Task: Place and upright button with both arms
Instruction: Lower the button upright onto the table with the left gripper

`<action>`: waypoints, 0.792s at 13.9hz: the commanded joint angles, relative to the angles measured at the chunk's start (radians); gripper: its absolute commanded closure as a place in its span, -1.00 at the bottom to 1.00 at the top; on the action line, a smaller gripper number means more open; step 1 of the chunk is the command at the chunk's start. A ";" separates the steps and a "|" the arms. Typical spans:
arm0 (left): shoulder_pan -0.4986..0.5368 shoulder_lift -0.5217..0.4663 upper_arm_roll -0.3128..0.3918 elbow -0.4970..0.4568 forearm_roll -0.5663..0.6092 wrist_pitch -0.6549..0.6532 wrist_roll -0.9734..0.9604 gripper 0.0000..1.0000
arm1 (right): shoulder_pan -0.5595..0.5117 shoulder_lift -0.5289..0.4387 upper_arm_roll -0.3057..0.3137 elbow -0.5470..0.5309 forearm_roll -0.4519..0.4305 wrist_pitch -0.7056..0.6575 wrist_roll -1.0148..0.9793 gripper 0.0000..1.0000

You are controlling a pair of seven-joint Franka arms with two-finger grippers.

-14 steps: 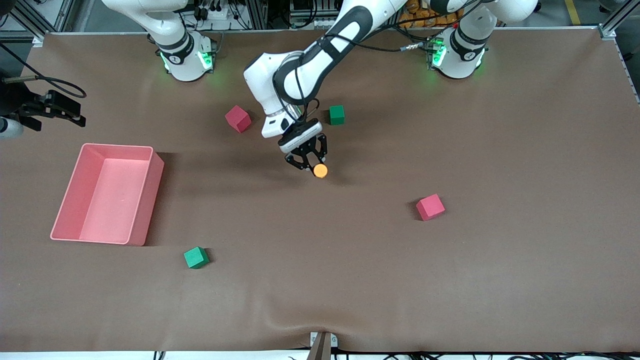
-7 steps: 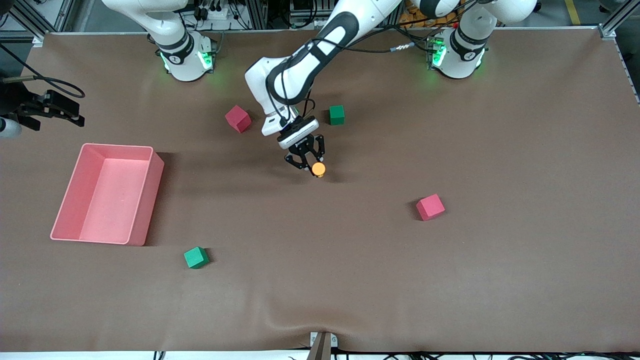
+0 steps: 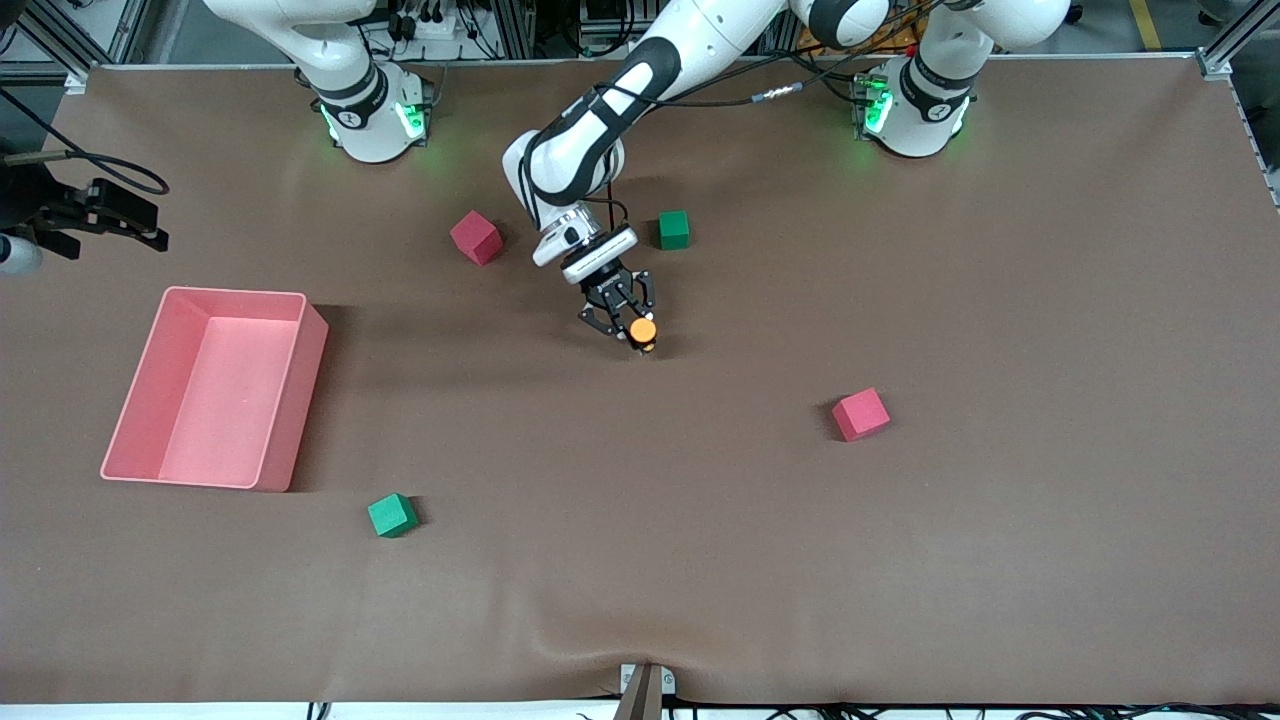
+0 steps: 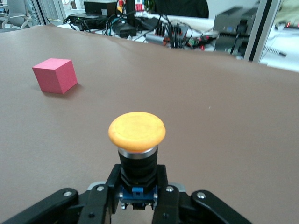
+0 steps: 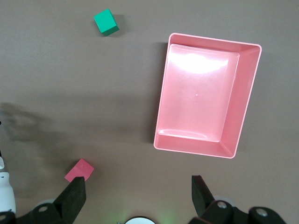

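— Orange cap, black body: that is the button (image 3: 642,331), and the left gripper (image 3: 625,327) has it pinched by the body, low over the brown table (image 3: 700,560), in the middle stretch between the two red cubes.

— Is it down yet?

— Hard to say from above. It looks at or just off the cloth. In the left wrist view the cap (image 4: 137,130) faces up and the body stands straight between the fingers (image 4: 100,198), so I'd call it upright already.

— So what's left?

— Letting go, I'd judge, and seeing whether it stands by itself. The fingers are clamped narrow on the body, so nothing is released.

— And the other arm? The job says both.

— The right gripper (image 5: 138,196) is up high, toward its own end of the table, over the ground beside the pink tray (image 5: 205,98). Its fingers stand wide with nothing between them. It waits. Whatever share it has in this, the pictures don't show it.

— Anything in the way?

— No. The red cube (image 3: 476,237) and the green cube (image 3: 674,229) sit farther from the front camera than the button, each near the gripper but apart from it. The other red cube (image 3: 860,414) and the other green cube (image 3: 392,515) lie well apart, nearer the camera.
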 commanded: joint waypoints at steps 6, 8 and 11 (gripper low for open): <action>-0.013 0.046 0.012 0.022 0.031 -0.005 -0.075 0.72 | -0.002 -0.011 0.000 -0.001 0.001 -0.012 0.001 -1.00; -0.015 0.048 0.010 0.024 0.031 -0.004 -0.081 0.72 | -0.002 -0.013 0.000 -0.001 0.001 -0.012 0.001 -1.00; -0.021 0.058 0.012 0.025 0.031 0.004 -0.083 0.70 | -0.002 -0.013 0.000 -0.003 0.001 -0.012 0.001 -1.00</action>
